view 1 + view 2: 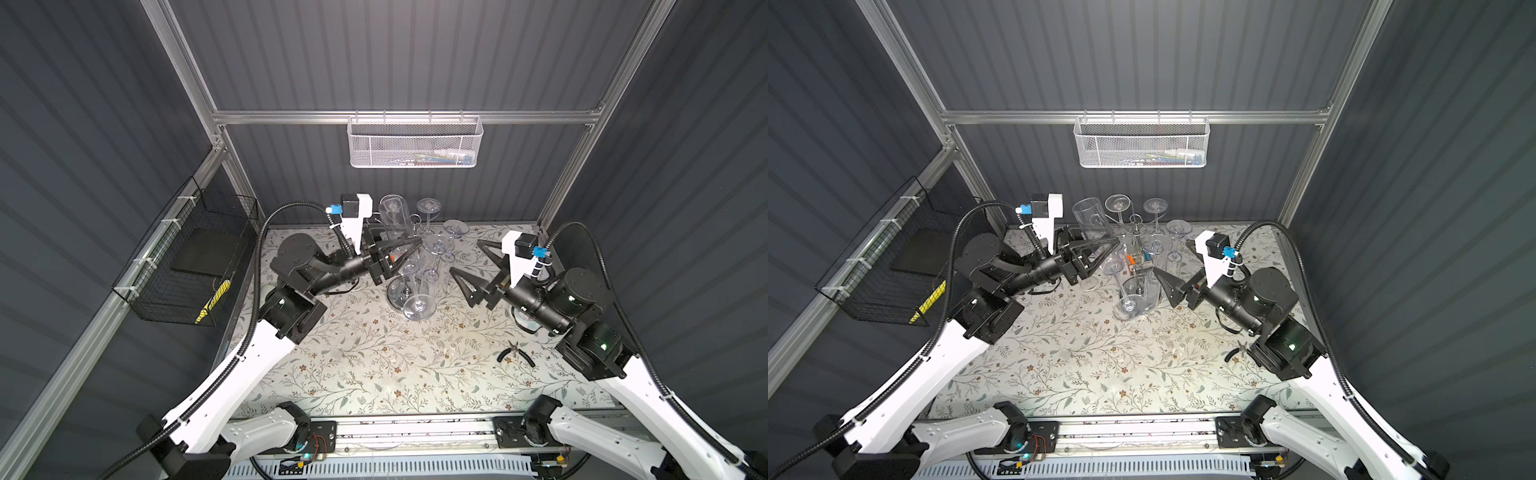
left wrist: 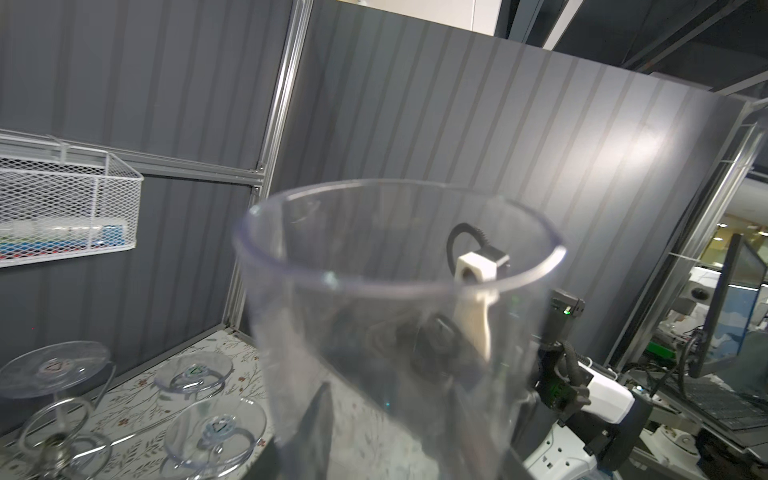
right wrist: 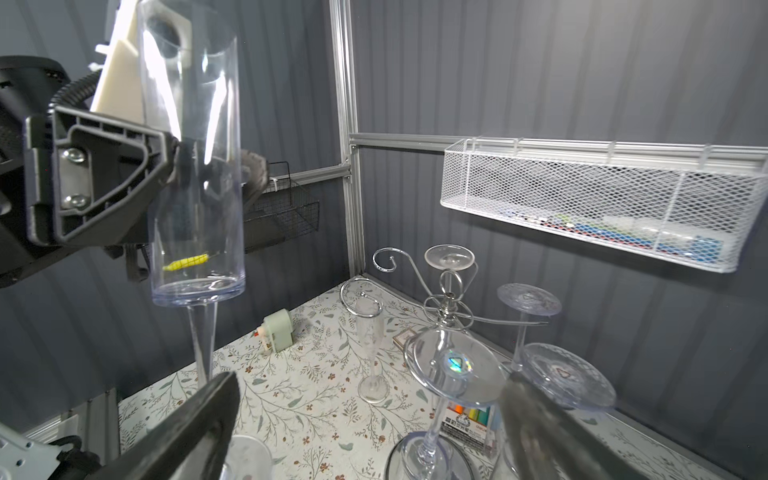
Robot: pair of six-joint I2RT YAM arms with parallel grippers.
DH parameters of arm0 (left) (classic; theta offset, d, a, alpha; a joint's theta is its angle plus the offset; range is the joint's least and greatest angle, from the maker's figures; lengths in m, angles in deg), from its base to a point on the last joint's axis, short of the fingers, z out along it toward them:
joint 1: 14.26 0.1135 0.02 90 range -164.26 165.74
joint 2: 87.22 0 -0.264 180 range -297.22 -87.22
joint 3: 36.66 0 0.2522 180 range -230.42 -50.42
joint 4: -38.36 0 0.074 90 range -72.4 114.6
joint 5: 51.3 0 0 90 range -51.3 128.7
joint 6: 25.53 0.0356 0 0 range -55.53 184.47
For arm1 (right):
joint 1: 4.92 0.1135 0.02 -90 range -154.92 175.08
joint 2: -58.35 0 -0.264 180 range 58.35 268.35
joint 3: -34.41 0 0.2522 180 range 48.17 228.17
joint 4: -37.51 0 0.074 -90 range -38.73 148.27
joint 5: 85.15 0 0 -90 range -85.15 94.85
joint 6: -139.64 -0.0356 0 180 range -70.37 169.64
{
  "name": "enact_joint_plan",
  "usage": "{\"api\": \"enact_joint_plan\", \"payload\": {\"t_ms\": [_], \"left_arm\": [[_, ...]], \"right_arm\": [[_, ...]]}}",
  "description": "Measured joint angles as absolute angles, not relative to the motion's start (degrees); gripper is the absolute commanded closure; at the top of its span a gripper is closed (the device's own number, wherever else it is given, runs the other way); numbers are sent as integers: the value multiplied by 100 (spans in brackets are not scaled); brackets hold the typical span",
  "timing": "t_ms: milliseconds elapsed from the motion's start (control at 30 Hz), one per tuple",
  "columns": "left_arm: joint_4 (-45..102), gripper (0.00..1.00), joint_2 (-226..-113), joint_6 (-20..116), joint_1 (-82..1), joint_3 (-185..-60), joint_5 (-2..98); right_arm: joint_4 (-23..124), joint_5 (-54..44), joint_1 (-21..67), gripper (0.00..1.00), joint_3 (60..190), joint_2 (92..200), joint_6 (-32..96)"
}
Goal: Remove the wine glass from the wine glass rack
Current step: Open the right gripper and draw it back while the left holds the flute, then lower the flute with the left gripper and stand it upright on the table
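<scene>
A tall clear wine glass [image 1: 395,218] [image 3: 193,166] with a cylinder bowl stands upright in the air, left of the wine glass rack and apart from it. My left gripper [image 1: 405,245] [image 2: 399,428] is shut on its bowl [image 2: 395,311]. Its stem runs down behind my right finger, and its foot is in view. The chrome wine glass rack [image 1: 415,230] [image 3: 449,307] holds several glasses hanging foot up. My right gripper [image 1: 464,256] [image 3: 370,376] stands wide open and empty, just right of the rack, at the height of the hanging glass feet.
A white mesh basket [image 1: 413,141] hangs on the back rail. A black wire basket [image 1: 191,257] hangs on the left wall. Black pliers [image 1: 515,353] lie front right. A small green device [image 3: 277,330] and a marker box [image 3: 469,419] sit near the rack.
</scene>
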State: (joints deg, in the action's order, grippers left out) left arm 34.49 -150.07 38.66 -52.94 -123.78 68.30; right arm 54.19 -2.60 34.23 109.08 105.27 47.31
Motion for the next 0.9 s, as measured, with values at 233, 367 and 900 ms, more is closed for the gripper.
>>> {"api": "enact_joint_plan", "payload": {"t_ms": [233, 367, 900], "left_arm": [[2573, 64, -14273, 4500, -5294, -11880, 6026], [2223, 64, -13787, 4749, -5294, -11450, 5386], [2171, 65, -12751, 5952, -5294, -9592, 3279]], "right_arm": [[5333, 333, 3423, 1, 10608, 10186, 4711], [5200, 663, 3423, 1, 10298, 9941, 4635], [5156, 1349, 3423, 1, 9551, 9329, 4519]]}}
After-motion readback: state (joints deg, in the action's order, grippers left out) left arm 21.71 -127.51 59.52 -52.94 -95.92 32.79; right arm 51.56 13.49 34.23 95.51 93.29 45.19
